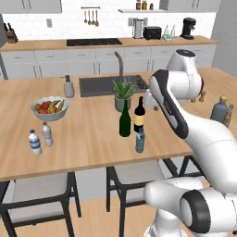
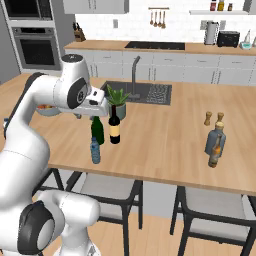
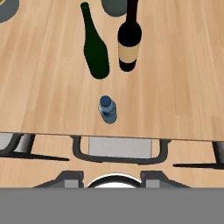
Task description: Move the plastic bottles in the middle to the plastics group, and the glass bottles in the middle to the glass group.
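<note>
On the tabletop, at the far left of the left base view, stood the blue-capped white bottle with the greyish bottle just beside it at two o'clock. A fruit bowl sat beyond them at twelve o'clock. In the middle, the green wine bottle and the labelled wine bottle stood upright side by side, apart. The small blue-capped bottle stood near them at six o'clock, close to the tabletop's front edge. At the far right stood the squat blue-grey bottle with the brown bottle beside it. The gripper hung above the middle bottles, holding nothing; how wide its jaws stood could not be told.
</note>
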Robot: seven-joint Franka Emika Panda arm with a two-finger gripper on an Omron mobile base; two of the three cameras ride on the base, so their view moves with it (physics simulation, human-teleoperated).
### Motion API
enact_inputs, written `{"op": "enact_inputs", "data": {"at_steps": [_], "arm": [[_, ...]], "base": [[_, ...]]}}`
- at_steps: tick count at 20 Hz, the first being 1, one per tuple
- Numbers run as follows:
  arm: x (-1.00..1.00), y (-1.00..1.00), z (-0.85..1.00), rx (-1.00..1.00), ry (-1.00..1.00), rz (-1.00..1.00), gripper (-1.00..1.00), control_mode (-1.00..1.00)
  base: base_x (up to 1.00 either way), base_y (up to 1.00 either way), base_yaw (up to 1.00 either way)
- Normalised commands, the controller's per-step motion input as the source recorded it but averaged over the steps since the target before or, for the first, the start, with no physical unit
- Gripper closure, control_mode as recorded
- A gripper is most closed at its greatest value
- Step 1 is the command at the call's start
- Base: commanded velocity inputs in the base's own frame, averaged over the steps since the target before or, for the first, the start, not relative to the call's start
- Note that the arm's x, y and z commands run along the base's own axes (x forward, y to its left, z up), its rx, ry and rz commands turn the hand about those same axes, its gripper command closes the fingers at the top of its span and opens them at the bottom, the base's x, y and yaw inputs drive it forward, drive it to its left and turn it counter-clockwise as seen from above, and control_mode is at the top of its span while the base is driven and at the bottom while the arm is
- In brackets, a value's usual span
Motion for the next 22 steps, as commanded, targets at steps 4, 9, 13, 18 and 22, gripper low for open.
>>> {"op": "enact_inputs", "data": {"at_steps": [4, 9, 13, 18, 22], "arm": [[-0.10, -0.06, -0.12, -0.02, 0.00, 0.01, -1.00, -1.00], [-0.21, 0.00, -0.35, -0.03, -0.01, 0.09, -1.00, -1.00], [-0.05, 0.03, -0.43, 0.00, 0.00, 0.04, -1.00, -1.00], [0.08, 0.05, -0.37, 0.00, 0.00, 0.00, -1.00, -1.00], [0.20, 0.13, -0.28, 0.00, 0.00, 0.00, -1.00, -1.00]], "base": [[0.00, 0.00, 0.00], [0.00, 0.00, 0.00], [0.00, 0.00, 0.00], [0.00, 0.00, 0.00], [0.00, 0.00, 0.00]]}}
